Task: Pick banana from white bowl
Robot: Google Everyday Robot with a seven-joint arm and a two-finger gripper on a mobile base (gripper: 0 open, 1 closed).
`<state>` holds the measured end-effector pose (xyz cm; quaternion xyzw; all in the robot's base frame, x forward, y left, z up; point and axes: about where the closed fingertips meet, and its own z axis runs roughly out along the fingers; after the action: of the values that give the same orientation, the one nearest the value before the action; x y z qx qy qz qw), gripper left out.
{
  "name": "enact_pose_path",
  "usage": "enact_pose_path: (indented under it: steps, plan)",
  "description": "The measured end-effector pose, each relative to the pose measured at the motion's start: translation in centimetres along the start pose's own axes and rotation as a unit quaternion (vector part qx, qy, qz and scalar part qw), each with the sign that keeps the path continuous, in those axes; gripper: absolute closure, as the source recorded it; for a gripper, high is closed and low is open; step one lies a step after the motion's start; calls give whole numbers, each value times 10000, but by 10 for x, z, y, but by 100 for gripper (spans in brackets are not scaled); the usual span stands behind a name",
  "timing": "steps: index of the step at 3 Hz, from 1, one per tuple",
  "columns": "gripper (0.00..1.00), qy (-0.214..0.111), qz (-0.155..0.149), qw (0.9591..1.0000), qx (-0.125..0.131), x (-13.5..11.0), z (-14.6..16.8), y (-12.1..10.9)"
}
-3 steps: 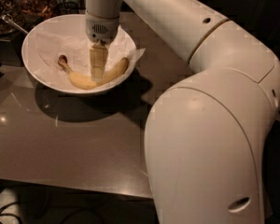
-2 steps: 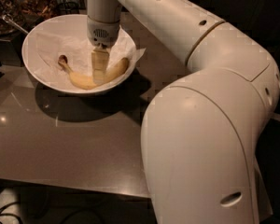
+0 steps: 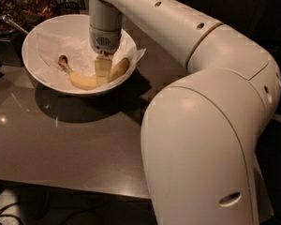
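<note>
A pale-yellow curved banana [image 3: 84, 81] with a dark brown stem tip lies in the white bowl [image 3: 37, 81], on crinkled white paper. The bowl stands at the back left of the grey table. My gripper [image 3: 103, 74] reaches straight down into the bowl and sits over the middle of the banana, its pale fingers at the fruit. The gripper hides the banana's middle part.
The arm's large white elbow and base fill the right half of the view. Dark containers of brownish stuff [image 3: 23, 6] stand behind the bowl, with a metal spoon handle [image 3: 11, 23] sticking out at the left. The grey table [image 3: 61, 144] runs toward the front edge.
The gripper has stayed over the banana's middle in the bowl. The banana and the bowl have not visibly moved.
</note>
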<state>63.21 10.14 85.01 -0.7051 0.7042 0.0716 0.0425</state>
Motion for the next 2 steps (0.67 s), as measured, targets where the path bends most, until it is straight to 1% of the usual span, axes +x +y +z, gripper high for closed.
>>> enact_pose_path:
  steps: [1,2]
  plan:
    - [54,76,-52,10000,-23,4,6,2]
    - [78,94,-152,9998,75,8,5,5]
